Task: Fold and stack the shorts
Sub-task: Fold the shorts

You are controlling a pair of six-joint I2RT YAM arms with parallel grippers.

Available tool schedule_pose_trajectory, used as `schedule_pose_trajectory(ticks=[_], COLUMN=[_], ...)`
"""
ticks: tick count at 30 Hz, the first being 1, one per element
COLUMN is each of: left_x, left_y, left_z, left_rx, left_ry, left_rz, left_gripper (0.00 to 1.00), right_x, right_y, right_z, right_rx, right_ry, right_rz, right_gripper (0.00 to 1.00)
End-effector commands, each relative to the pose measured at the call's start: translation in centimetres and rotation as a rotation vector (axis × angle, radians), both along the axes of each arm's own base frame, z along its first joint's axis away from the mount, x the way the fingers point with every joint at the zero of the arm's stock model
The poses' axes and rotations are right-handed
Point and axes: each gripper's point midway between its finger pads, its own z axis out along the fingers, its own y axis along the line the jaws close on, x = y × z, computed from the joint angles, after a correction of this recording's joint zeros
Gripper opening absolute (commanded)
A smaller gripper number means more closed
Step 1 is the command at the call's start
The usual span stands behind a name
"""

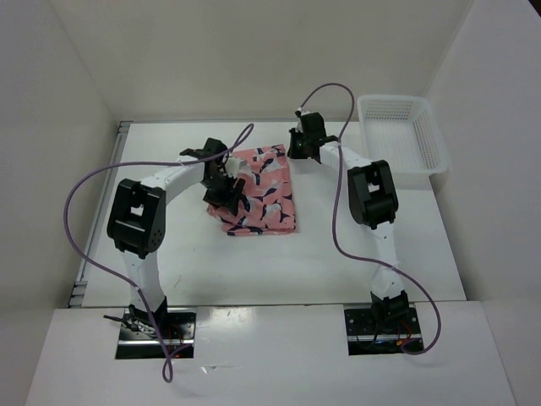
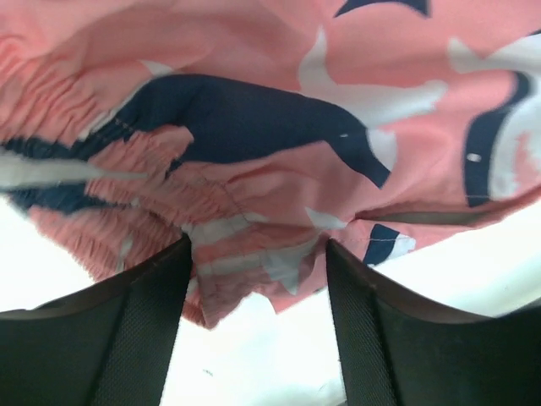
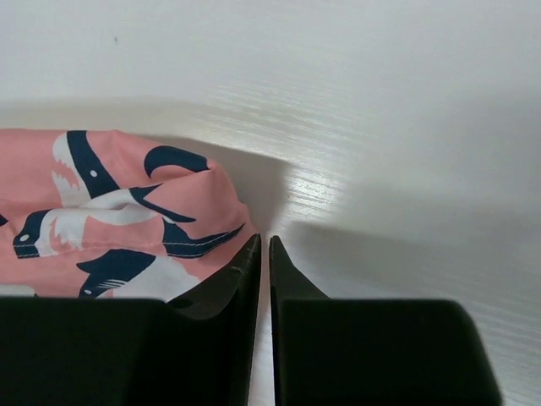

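Locate the shorts (image 1: 264, 190) at the centre of the top view, lying on the counter (image 1: 355, 254) as a folded, roughly rectangular bundle.

Find the left end effector (image 1: 232, 196) at the left edge of that bundle, overlapping the fabric. In the left wrist view, read the left end effector (image 2: 259, 254) as spread wide, with the gathered waistband and a crumpled edge of the shorts (image 2: 254, 127) filling the upper frame and dipping into the gap between the jaws. No clamping on the fabric.

Find the right end effector (image 1: 297, 152) at the upper right corner of the bundle. In the right wrist view, read the right end effector (image 3: 265, 247) as pressed together, leaving only a thin slit, nothing visibly held. Note a hemmed corner of the shorts (image 3: 110, 211) just beside it, at left of frame.

Note the white mesh basket (image 1: 397, 101) at the upper right of the top view, well apart from the shorts.
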Motion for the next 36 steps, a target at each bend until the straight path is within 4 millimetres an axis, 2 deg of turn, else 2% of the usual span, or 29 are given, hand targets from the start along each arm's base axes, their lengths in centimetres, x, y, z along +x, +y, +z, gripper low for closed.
schedule_pose_trajectory(ticks=[1,2,3,4,5,6,7,8,9,10,11,12,13,14,15,16,17,18,19,20,21,23,24,26,30,31,36], left_x=[2.2,3.0,3.5,3.9,4.6,5.4,5.7,6.2,6.6,7.1,7.3,7.4,7.5,7.2,6.9,6.6,5.7,5.2,4.8,4.1,3.4,2.0,1.6,0.9,0.4,0.1,-0.4], left_y=[-0.6,-0.3,-0.1,-0.2,0.3,1.0,1.5,2.0,3.5,4.6,5.7,6.9,9.4,10.6,11.7,13.9,15.1,16.4,17.7,20.8,21.9,24.1,24.5,25.1,24.8,24.7,23.9], left_z=[5.8,6.7,7.8,8.3,9.8,11.1,11.7,13.6,14.3,16.1,16.3,16.6,16.1,16.9,16.8,17.5,15.9,15.3,15.6,15.2,14.9,14.8,14.9,15.9,17.2,17.1,17.6], left_rx=[-0.042,-0.051,-0.059,-0.064,-0.075,-0.082,-0.086,-0.097,-0.084,-0.079,-0.068,-0.053,-0.020,-0.018,-0.022,-0.055,-0.062,-0.075,-0.085,-0.077,-0.068,0.003,0.026,0.055,0.047,0.047,0.020], left_ry=[-0.155,-0.187,-0.217,-0.232,-0.278,-0.312,-0.334,-0.386,-0.407,-0.472,-0.488,-0.507,-0.515,-0.541,-0.543,-0.566,-0.529,-0.520,-0.549,-0.550,-0.552,-0.569,-0.576,-0.617,-0.655,-0.655,-0.672], left_rz=[-0.002,0.009,0.018,0.018,0.035,0.055,0.067,0.081,0.117,0.144,0.171,0.200,0.258,0.286,0.309,0.353,0.381,0.409,0.439,0.514,0.545,0.617,0.630,0.653,0.646,0.646,0.627], left_gripper=[0.72,0.74,0.76,0.82,0.82,0.84,0.84,0.84,0.85,0.85,0.89,1.00,1.00,1.00,1.00,1.00,1.00,1.00,1.00,1.00,1.00,1.00,1.00,1.00,1.00,1.00,1.00], right_x=[1.3,1.1,0.6,0.0,-0.4,-1.4,-2.0,-3.3,-4.6,-5.4,-7.1,-8.6,-9.6,-11.5,-13.0,-13.8,-15.3,-16.9,-17.6,-18.8,-20.2,-21.5,-22.9,-24.4,-27.8,-28.2,-28.9], right_y=[1.3,1.0,0.3,-0.2,-0.7,-1.4,-2.3,-3.0,-3.8,-4.9,-5.8,-6.7,-8.0,-8.8,-10.3,-12.1,-13.4,-14.5,-16.6,-17.4,-18.3,-20.5,-20.7,-21.1,-20.7,-20.6,-22.1], right_z=[9.0,10.0,10.2,12.7,13.7,13.3,14.0,16.9,16.2,16.7,19.5,18.0,18.3,20.3,18.7,18.7,17.2,18.7,18.8,17.7,18.9,19.2,19.4,18.7,18.6,17.9,19.4], right_rx=[0.023,0.011,-0.014,-0.031,-0.044,-0.074,-0.118,-0.130,-0.165,-0.221,-0.237,-0.275,-0.306,-0.318,-0.339,-0.355,-0.374,-0.364,-0.383,-0.390,-0.391,-0.407,-0.398,-0.389,-0.333,-0.325,-0.294], right_ry=[-0.200,-0.222,-0.218,-0.260,-0.278,-0.260,-0.278,-0.322,-0.304,-0.320,-0.361,-0.327,-0.326,-0.356,-0.314,-0.304,-0.266,-0.292,-0.287,-0.262,-0.291,-0.287,-0.284,-0.251,-0.222,-0.193,-0.195], right_rz=[0.063,0.063,0.052,0.053,0.047,0.046,0.048,0.049,0.054,0.056,0.052,0.061,0.044,0.053,0.038,0.015,0.010,-0.008,-0.044,-0.038,-0.048,-0.096,-0.079,-0.074,-0.068,-0.071,-0.228], right_gripper=[0.13,0.14,0.14,0.17,0.18,0.20,0.20,0.21,0.24,0.25,0.27,0.29,0.33,0.35,0.37,0.42,0.45,0.47,0.51,0.53,0.55,0.63,0.65,0.70,0.75,0.75,0.78])
